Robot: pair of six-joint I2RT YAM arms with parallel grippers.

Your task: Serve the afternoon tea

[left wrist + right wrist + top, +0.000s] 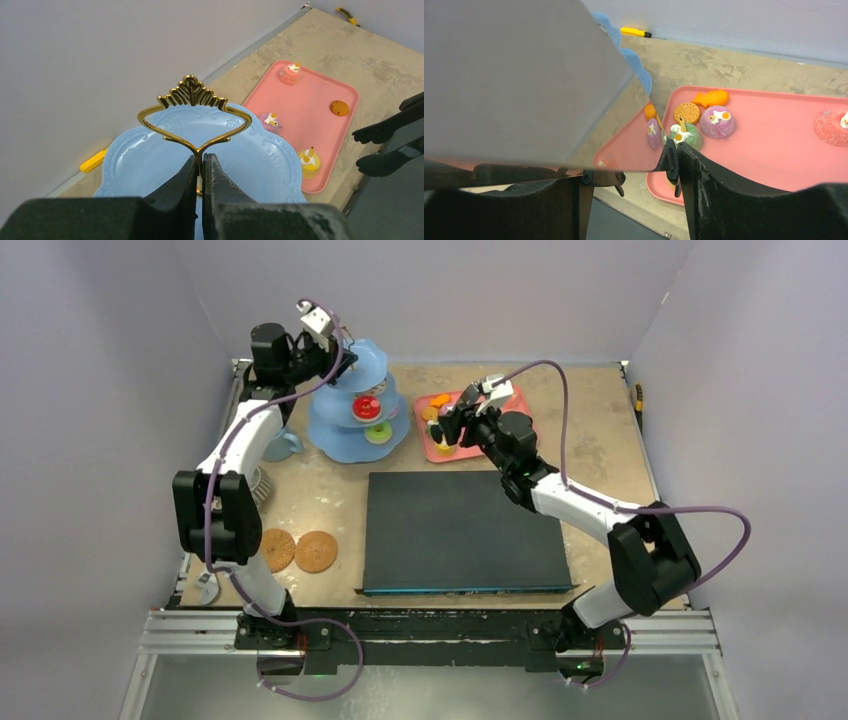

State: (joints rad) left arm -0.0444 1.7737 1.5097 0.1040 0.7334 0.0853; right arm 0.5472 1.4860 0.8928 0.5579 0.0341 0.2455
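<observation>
The light-blue three-tier stand (345, 440) is at the back left, with a red cake (367, 407) on its middle tier and a green one (378, 433) on the bottom tier. My left gripper (202, 162) is shut on the stem of the stand's gold handle (192, 100), above the empty top tier (150, 160). My right gripper (629, 172) is partly open around the shiny black-tipped tongs (524, 75). Their tips (385, 147) hang over the near left end of the pink tray (774, 150). The tray holds a green cake (691, 136), purple (717, 121), red (831, 127) and yellow (309, 161) cakes. The light-blue mug (283, 445) is left of the stand.
A big flat black box (460, 530) fills the table's middle. Two round woven coasters (297, 550) lie at the front left. A yellow screwdriver (636, 32) lies by the back wall. A biscuit (687, 112) and an orange fish-shaped piece (710, 98) share the tray.
</observation>
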